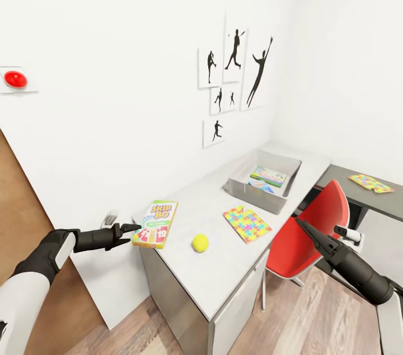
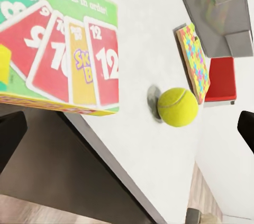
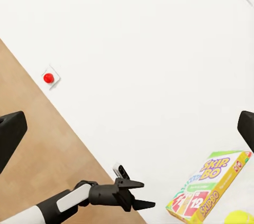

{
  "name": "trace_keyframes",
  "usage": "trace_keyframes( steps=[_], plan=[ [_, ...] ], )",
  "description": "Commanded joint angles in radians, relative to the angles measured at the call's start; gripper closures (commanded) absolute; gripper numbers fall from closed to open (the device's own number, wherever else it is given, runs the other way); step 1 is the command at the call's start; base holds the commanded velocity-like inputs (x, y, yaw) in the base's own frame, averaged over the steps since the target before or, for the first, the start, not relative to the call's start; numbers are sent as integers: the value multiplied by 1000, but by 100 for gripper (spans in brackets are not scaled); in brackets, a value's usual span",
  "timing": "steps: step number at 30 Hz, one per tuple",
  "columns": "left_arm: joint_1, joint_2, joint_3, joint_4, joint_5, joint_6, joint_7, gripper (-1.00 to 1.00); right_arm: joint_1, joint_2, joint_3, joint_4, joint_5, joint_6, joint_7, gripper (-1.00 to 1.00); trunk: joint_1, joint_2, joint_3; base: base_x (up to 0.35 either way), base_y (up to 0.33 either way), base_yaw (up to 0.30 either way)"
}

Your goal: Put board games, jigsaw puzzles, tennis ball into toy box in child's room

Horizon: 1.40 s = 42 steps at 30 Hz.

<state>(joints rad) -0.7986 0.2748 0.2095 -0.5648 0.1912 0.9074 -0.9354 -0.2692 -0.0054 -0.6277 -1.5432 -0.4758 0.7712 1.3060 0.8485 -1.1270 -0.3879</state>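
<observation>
Board game: the flat green-and-yellow Skip-Bo card box (image 1: pixel 156 224) lies on the near corner of the white table (image 1: pixel 224 271), its edge overhanging toward my left arm.
Handling: I judge it light, stiff and smooth-faced; I would pinch the overhanging short edge, top and bottom, since a flat box gives little else to grab.
Left gripper (image 1: pixel 130 228): fingers parted in a narrow fork, tips just at the box's edge, holding nothing that I can see; contact I cannot confirm.
Left arm: stretched nearly level from beside the table, wrist straight.
Tennis ball: the yellow-green ball (image 1: pixel 200 242) sits just beyond the box on the table; it will roll if nudged.
Puzzle: a multicoloured jigsaw box (image 1: pixel 246 223) lies past the ball.
Toy box: the grey open bin (image 1: pixel 245 188) stands at the table's far end, with colourful flat boxes already inside.
Right gripper (image 1: pixel 303 226): fingers wide apart, empty, raised beside the table, in front of the red chair (image 1: pixel 313 232).
</observation>
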Motion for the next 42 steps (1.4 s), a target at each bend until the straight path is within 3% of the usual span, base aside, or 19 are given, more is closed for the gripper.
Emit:
trace_keyframes(
  steps=[1, 42],
  plan=[
    [-1, 0, 2, 0, -1, 5, -3, -100, -1, 0, 0, 2, -3, 8, 1, -100, 4, -8, -4, 0, 0, 0],
    [-2, -3, 2, 0, 0, 7, -7, -100, -1, -1, -1, 19, -3, 10, 0, -100, 161, -295, -133, 0, 0, 0]
  ],
)
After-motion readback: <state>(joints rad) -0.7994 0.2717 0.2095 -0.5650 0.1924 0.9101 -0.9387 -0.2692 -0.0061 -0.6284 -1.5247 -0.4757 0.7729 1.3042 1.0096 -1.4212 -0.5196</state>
